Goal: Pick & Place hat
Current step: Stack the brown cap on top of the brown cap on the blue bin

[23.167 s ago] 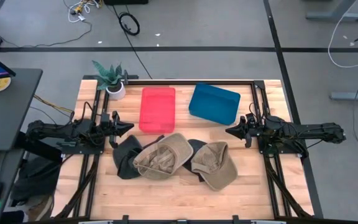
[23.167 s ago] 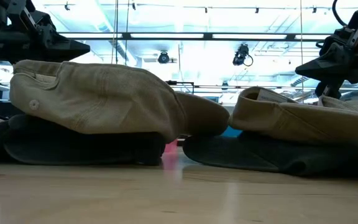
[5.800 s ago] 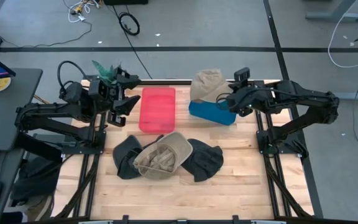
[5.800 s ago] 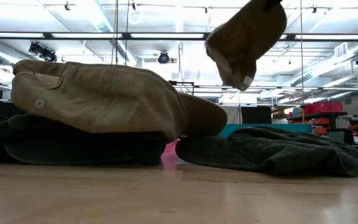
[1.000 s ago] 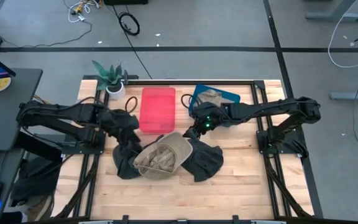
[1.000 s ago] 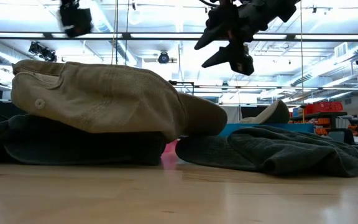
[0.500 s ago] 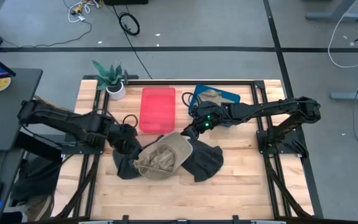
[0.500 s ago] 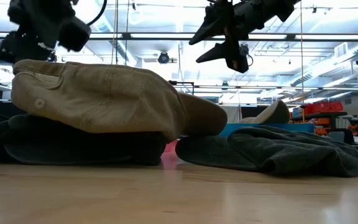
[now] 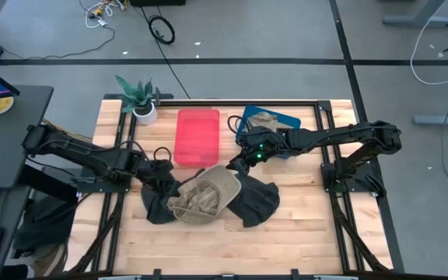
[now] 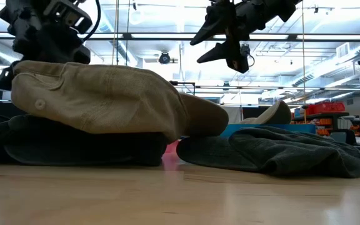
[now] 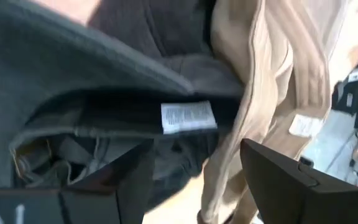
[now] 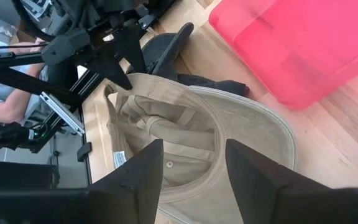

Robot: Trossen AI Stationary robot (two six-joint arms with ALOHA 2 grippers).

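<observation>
An upturned tan hat lies in the middle of the table, partly on a dark hat to its left. A second dark hat lies to its right. My left gripper is open, low over the left dark hat's inner rim and label. My right gripper hangs open above the tan hat's brim, clear of it. Another tan hat rests in the blue bin. My left gripper stands open right at the dark hat's rim, pointing down and toward the tan hat. Whether its fingers touch the cloth I cannot tell.
A red bin stands at the back middle and a potted plant at the back left corner. Bare wood lies along the near edge. In the low view both grippers are above the hats.
My left gripper has moved toward the table's near edge and a little right, coming down from beside the red bin onto the left dark hat next to the tan hat. One tan hat has moved into the blue bin.
</observation>
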